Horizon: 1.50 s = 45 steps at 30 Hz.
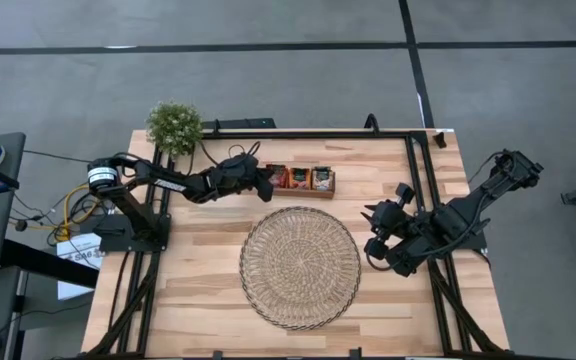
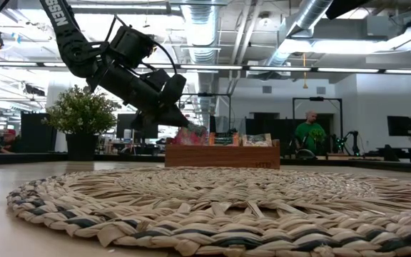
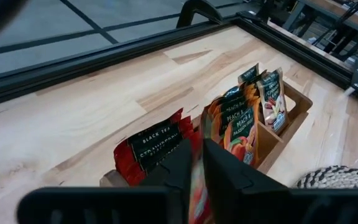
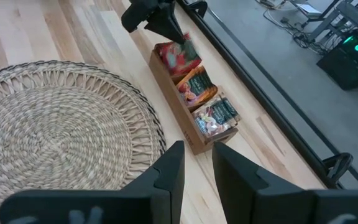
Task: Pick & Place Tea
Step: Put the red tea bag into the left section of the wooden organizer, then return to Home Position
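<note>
Left gripper [image 3: 194, 163] seemingly pinches a red tea sachet [image 3: 199, 190] above the tray [image 3: 283, 127].

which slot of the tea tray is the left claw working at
The end slot with the red black-tea sachets, nearest the potted plant. The left claw is shut on one red sachet there; the orange peach and pale slots sit farther along.

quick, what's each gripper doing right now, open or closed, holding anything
Left gripper: closed on a red tea sachet at the wooden tray's end slot.
Right gripper: open, holding nothing, waiting right of the woven mat.
</note>
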Motion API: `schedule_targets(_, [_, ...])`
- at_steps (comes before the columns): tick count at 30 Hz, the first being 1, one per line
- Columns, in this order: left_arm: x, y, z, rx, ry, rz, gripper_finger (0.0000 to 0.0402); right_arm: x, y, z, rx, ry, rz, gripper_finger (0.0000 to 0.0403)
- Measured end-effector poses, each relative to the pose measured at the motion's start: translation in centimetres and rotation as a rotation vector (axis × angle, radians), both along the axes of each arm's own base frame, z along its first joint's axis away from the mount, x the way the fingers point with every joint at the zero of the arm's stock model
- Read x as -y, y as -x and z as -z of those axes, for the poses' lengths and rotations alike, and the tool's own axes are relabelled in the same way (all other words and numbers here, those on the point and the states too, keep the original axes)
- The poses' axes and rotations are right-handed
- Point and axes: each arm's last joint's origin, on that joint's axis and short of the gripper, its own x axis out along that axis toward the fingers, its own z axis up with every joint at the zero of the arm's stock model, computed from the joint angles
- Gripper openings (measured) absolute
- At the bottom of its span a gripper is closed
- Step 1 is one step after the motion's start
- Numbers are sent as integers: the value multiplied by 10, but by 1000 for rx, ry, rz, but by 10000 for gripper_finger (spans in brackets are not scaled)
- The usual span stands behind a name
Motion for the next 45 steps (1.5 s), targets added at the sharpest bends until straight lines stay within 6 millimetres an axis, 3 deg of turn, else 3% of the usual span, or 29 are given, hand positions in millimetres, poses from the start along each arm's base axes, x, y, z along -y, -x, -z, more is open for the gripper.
schedule_targets(7, [0,0,0,-14,-21,21,94,0,0,0,0,0,0,75])
schedule_targets(12, [0,-1,-2,-21,-64,36,117,0,0,0,0,0,-1,75])
schedule_targets(23, [-1,-7,-22,52,-159,90,120,-1,-1,0,11,-9,-1,75])
schedule_targets(35, [-11,-32,-17,-148,-137,139,120,-1,-1,-1,12,-8,-1,75])
schedule_targets(45, [-14,-39,-19,-324,-188,200,120,0,-1,-1,16,13,0,75])
